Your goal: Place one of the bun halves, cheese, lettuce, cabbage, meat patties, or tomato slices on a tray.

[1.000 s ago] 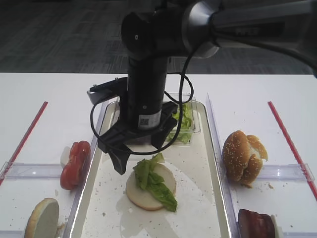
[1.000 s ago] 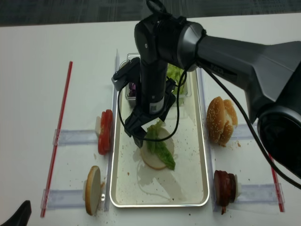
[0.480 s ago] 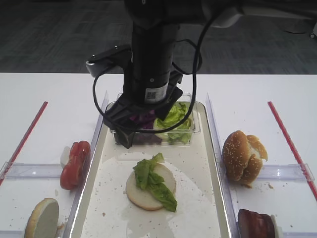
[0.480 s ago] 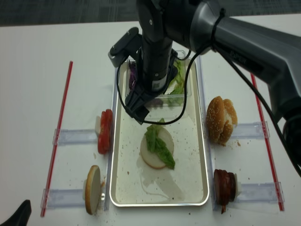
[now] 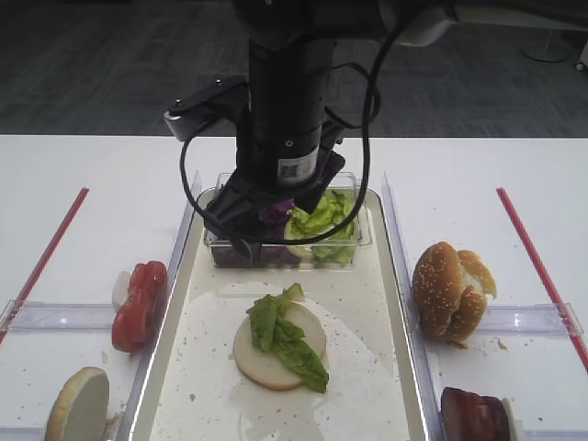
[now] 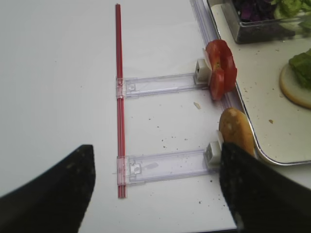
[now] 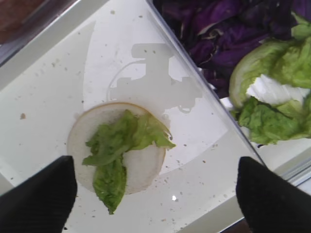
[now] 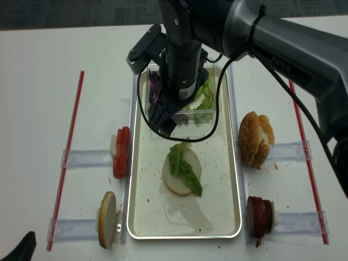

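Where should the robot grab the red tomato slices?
Probably from straight above, with one finger on each flat end of the tomato slices. They stand on edge in a tight row left of the tray, so squeezing along the row should keep them together.

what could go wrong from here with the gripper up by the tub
The open right gripper hangs over the near wall of the tub; dropping lower, it could catch the rim and shove or tip the tub. The lettuce lies loose on the bun half, overhanging its edge, so a pass back over the tray might drag it off.
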{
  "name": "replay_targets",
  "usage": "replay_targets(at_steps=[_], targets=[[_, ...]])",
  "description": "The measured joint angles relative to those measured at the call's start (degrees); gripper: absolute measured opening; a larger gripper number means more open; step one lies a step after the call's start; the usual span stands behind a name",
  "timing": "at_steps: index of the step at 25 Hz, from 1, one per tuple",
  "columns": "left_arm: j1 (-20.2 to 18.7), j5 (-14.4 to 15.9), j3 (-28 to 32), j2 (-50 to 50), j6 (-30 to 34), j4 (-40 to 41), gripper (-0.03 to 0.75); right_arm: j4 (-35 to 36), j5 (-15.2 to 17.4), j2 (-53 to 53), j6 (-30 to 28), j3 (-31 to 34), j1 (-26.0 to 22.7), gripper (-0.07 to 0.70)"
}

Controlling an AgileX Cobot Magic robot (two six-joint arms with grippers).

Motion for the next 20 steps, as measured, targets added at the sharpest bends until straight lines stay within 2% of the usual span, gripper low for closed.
replay_targets(at_steps=[6, 20], targets=[[0.0, 0.0, 0.0, 0.0, 0.0, 0.0, 0.491, -2.1, 0.0, -0.1, 1.7, 0.0, -2.3, 0.598], [0.0, 0.0, 0.0, 0.0, 0.0, 0.0, 0.491, -0.8, 0.3, -5.3, 2.8, 0.0, -22.7, 0.577]])
